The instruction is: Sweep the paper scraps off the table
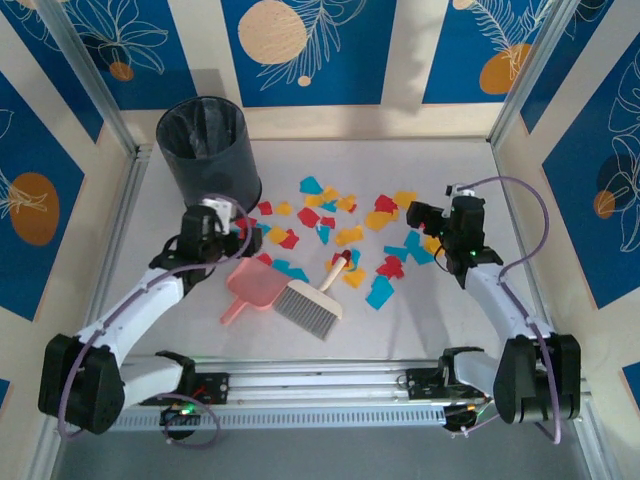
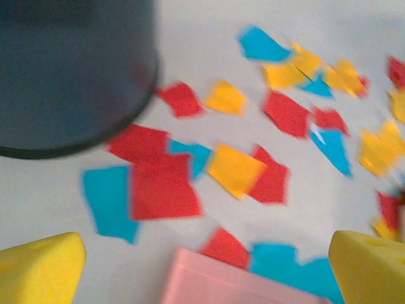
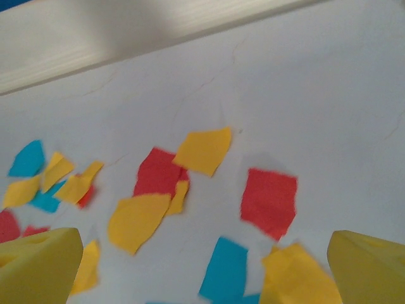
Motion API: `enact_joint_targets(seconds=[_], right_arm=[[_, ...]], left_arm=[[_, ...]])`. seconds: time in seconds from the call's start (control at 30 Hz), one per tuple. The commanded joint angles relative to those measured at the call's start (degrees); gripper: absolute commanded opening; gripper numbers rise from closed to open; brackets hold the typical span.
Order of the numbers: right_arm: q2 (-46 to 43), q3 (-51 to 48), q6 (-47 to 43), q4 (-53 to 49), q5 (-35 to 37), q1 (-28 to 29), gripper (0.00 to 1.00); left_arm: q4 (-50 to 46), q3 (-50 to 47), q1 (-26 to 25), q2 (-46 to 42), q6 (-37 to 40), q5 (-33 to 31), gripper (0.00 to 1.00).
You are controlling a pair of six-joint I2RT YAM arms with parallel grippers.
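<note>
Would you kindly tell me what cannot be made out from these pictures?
Left wrist view: the pink dustpan is cut off by the bottom edge.
Left wrist view: the paper scraps are blurred, so their edges are unclear.
Top view: the black bin is dark inside, so its contents are unreadable.

You've got the bin (image 1: 208,150) close on the far-left side of your L gripper (image 1: 236,230) & the dustpan (image 1: 255,287) just on its near side: tight. Brush (image 1: 313,305) blocks near centre. Open table (image 1: 420,330) near-right & far-right; scraps (image 1: 345,235) lie flat.
</note>
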Motion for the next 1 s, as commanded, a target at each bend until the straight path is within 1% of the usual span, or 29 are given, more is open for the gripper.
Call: enact_joint_targets(seconds=[0.0, 0.07, 0.17, 0.23, 0.27, 0.37, 0.47, 0.53, 0.6, 0.7, 0.77, 0.97], right_arm=[[-2.31, 1.79, 3.81, -13.07, -8.30, 1.07, 0.99], [-2.76, 2.49, 4.57, -15.24, -9.65, 1.70, 0.99], [-3.27, 2.67, 4.53, -16.27, -12.81, 2.70, 0.99], [-3.32, 2.57, 4.15, -16.37, -13.54, 3.47, 0.99], [-3.37, 2.50, 4.03, -16.24, -13.54, 3.80, 0.99], [-3.35, 2.32, 3.88, -16.33, -13.72, 4.44, 0.99], [-3.53, 2.14, 3.74, -16.28, -13.83, 4.60, 0.99], [-3.61, 1.88, 3.77, -16.21, -13.53, 4.63, 0.99], [-3.63, 1.55, 3.78, -16.02, -13.18, 4.51, 0.99], [-3.88, 1.05, 3.66, -15.75, -13.13, 4.56, 0.99], [-4.02, 0.74, 3.66, -15.71, -13.04, 4.55, 0.99], [-4.16, 0.00, 3.84, -15.48, -12.81, 4.53, 0.99]], left_arm=[[-9.06, 3.64, -5.55, 3.82, 0.96, 5.08, 0.93], [-10.31, 5.59, -9.51, 6.31, 1.39, 5.21, 0.90], [-11.32, 8.50, -14.84, 10.87, 2.92, 4.86, 0.88], [-12.62, 11.22, -17.58, 14.33, 4.33, 5.81, 0.85], [-13.36, 12.92, -18.89, 16.62, 5.26, 6.48, 0.81], [-16.13, 17.65, -22.14, 22.46, 5.95, 3.85, 0.77], [-18.46, 22.39, -24.59, 27.62, 6.75, 2.97, 0.71], [-18.85, 24.71, -25.74, 30.50, 6.69, 2.81, 0.67], [-19.49, 27.02, -26.52, 33.44, 6.75, 4.44, 0.61], [-20.58, 29.99, -27.48, 37.32, 6.78, 4.48, 0.58], [-21.24, 31.50, -27.76, 39.48, 6.85, 4.93, 0.53], [-23.00, 34.30, -28.55, 43.68, 7.42, 5.75, 0.47]])
